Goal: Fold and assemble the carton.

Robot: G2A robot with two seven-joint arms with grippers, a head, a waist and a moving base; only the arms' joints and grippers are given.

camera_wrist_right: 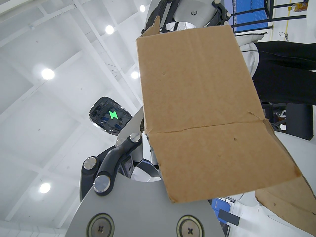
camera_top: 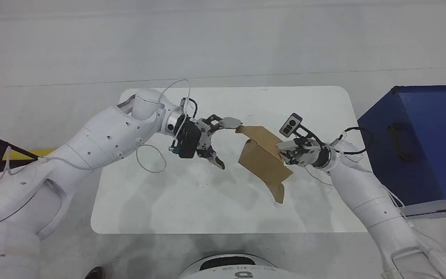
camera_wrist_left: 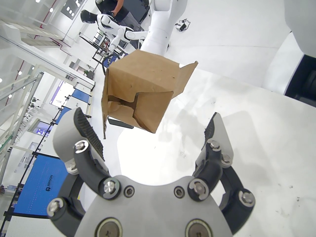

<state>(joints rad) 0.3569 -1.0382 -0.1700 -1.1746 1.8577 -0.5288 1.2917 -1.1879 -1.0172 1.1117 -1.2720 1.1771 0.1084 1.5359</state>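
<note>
The brown carton (camera_top: 261,157) is held above the middle of the white table (camera_top: 160,202), partly folded, with one flap hanging toward the front. My right gripper (camera_top: 289,152) is shut on the carton's right-hand edge; in the right wrist view a carton panel (camera_wrist_right: 197,87) hides one finger, and the other finger (camera_wrist_right: 133,146) lies against the panel's edge. My left gripper (camera_top: 221,143) stands open just left of the carton, one fingertip close to its top corner. In the left wrist view the carton (camera_wrist_left: 140,87) hangs ahead of the spread fingers (camera_wrist_left: 86,129), with nothing between them.
A large blue bin (camera_top: 411,150) stands off the table's right edge. A loop of white cable (camera_top: 150,157) hangs from the left arm over the table's left part. The left gripper (camera_wrist_right: 172,8) appears beyond the carton in the right wrist view.
</note>
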